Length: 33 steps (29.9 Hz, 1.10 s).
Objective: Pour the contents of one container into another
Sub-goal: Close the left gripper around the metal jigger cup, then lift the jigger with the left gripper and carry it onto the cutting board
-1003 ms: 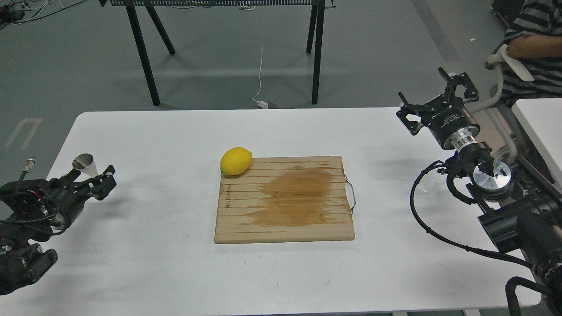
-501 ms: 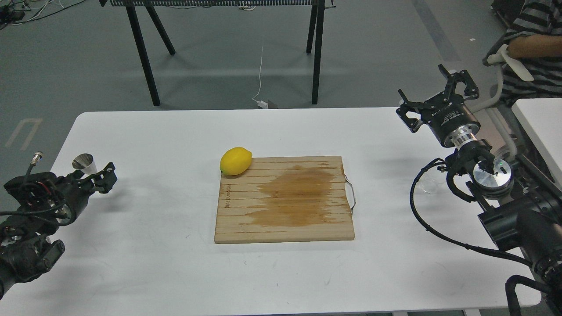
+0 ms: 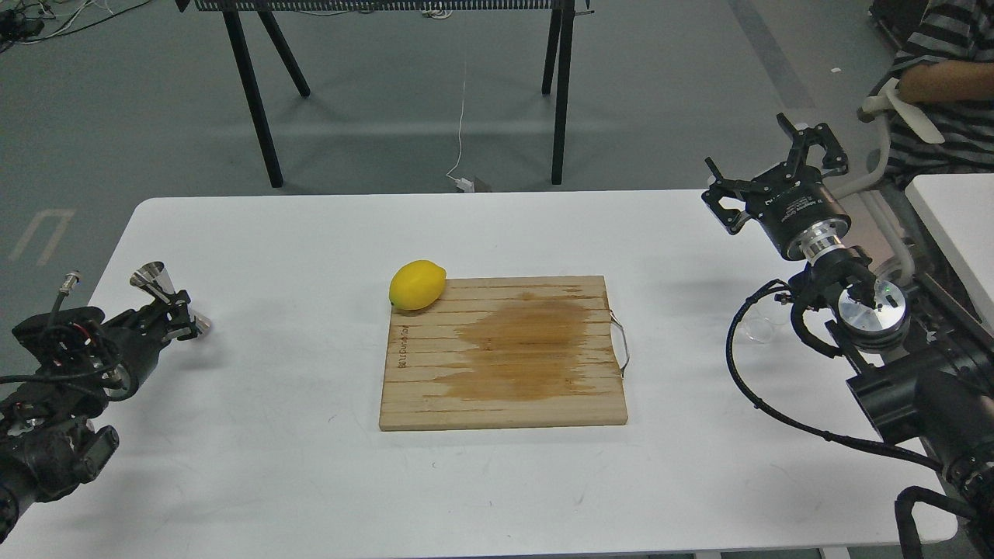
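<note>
Far left of the cutting board, the left hand is closed around the waist of the steel jigger, which is tilted above the white desk. A lemon touches the board's far left corner. Right of the board, the clear glass cup stands on the desk, partly behind a cable. Beyond it, the right hand hangs wide apart, holding nothing.

Black jointed arms; looped black cables; silver wrist collar.
</note>
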### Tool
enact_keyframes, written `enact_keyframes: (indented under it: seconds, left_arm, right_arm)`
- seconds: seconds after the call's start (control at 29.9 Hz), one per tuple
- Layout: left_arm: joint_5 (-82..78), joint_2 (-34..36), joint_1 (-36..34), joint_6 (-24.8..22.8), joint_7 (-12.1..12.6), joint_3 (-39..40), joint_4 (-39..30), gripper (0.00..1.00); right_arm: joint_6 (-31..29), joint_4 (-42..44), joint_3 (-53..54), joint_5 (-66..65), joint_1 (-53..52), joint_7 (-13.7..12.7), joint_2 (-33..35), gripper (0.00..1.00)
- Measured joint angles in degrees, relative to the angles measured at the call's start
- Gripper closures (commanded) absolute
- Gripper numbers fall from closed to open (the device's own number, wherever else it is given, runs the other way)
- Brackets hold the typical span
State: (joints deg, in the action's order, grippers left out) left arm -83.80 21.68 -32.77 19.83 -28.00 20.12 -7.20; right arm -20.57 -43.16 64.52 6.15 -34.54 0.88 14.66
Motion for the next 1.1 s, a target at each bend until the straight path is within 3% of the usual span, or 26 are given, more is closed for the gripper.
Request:
enact_keyframes:
  seconds: [0.17, 0.4, 0.6, 0.7, 0.87, 1.1]
  left_arm:
    - [0.05, 0.00, -0.13, 1.68, 0.00, 0.09, -0.14, 1.00]
    - [0.21, 0.03, -2.30, 7.48, 0.01, 0.27, -1.66, 1.00]
    - [-0.04, 2.18, -3.85, 8.16, 0.01, 0.22, -7.01, 1.00]
    - [-0.58, 4.40, -4.56, 8.18, 0.01, 0.10, -13.11, 1.00]
    - [-2.51, 10.66, -7.23, 8.19, 0.01, 0.01, -29.33, 1.00]
    - [-16.45, 15.55, -9.14, 8.04, 0.02, 0.10, -49.50, 1.00]
  right_arm:
    - [0.00, 0.00, 0.00, 0.00, 0.00, 0.00, 0.01, 0.01]
    - [0.00, -0.06, 0.06, 0.00, -0.16, 0.00, 0.41, 0.01]
    - [0.05, -0.17, 0.09, 0.09, -0.51, 0.00, 1.22, 0.01]
    - [0.18, -0.18, 0.06, 0.09, -0.66, -0.11, 1.93, 0.01]
    - [0.37, -0.16, -0.05, 0.08, -1.25, -0.32, 3.36, 0.01]
    - [0.56, -0.33, -0.10, 0.02, -1.55, -0.35, 3.77, 0.01]
